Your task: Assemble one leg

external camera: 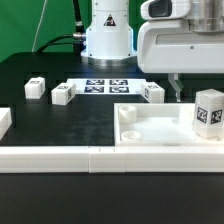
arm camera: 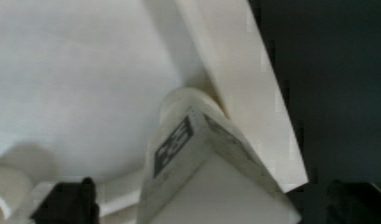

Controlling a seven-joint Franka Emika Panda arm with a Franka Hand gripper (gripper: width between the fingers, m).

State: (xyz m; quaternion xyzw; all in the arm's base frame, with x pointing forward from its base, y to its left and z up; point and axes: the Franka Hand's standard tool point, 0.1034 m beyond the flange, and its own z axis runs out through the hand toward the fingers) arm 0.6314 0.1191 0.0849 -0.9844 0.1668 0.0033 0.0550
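The leg stands upright in a corner of the tray-like piece, near the bench's front edge on the exterior view's right. The gripper hangs close by, fingers spread, grasping nothing. The step looks like seating the leg; the next move probably needs a square grasp to twist it in.

Four legs in all: a leg, a leg and a leg toward the worktop's far edge, and a leg on the single tray-like piece. One marker board.
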